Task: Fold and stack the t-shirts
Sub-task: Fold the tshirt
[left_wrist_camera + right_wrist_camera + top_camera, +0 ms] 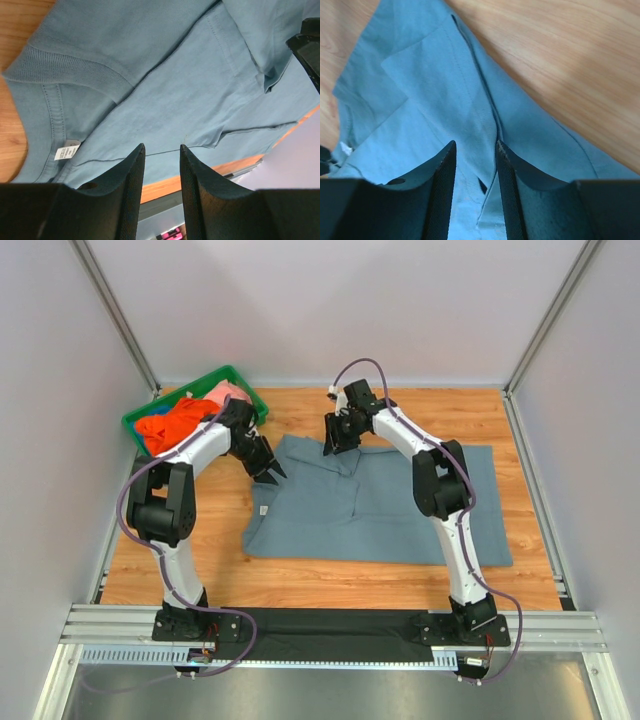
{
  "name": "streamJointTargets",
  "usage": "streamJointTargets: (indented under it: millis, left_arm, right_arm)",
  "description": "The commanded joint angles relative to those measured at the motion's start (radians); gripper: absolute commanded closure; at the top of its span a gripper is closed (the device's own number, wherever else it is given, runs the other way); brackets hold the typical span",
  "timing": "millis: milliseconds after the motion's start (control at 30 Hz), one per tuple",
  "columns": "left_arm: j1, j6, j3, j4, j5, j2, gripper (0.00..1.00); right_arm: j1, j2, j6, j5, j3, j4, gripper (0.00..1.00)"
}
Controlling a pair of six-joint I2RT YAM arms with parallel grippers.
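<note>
A slate grey-blue t-shirt (400, 505) lies spread on the wooden table, its collar and white neck label (263, 510) at the left. My left gripper (270, 472) is open and empty just above the shirt's upper left part; the left wrist view shows the collar (75, 75) and label (66, 150) below its jaws. My right gripper (336, 443) is open and empty over the shirt's far edge, above a folded sleeve seam (485, 100). An orange t-shirt (170, 427) and a pale pink one (225, 392) lie bunched in the bin.
A green plastic bin (250, 382) stands at the back left corner of the table. Grey walls with metal posts close in the table on three sides. A black mat (330, 632) and metal rail run along the near edge by the arm bases.
</note>
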Motion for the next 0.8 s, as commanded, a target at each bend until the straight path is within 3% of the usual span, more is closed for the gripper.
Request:
streamJointTargets:
  millis: [0, 133, 333, 767]
  left_arm:
    - [0.002, -0.017, 0.028, 0.004, 0.000, -0.056, 0.59]
    - [0.002, -0.004, 0.042, -0.015, -0.017, -0.062, 0.59]
    - [0.004, -0.003, 0.055, -0.045, -0.054, -0.072, 0.58]
    - [0.004, -0.136, 0.197, -0.076, -0.111, -0.007, 0.57]
  right_arm:
    - [0.017, -0.004, -0.059, 0.101, -0.001, -0.007, 0.61]
    - [0.015, -0.007, -0.061, 0.110, -0.004, -0.016, 0.65]
    - [0.017, -0.038, -0.041, 0.102, -0.043, 0.003, 1.00]
    - [0.104, -0.150, -0.053, 0.150, -0.116, 0.016, 1.00]
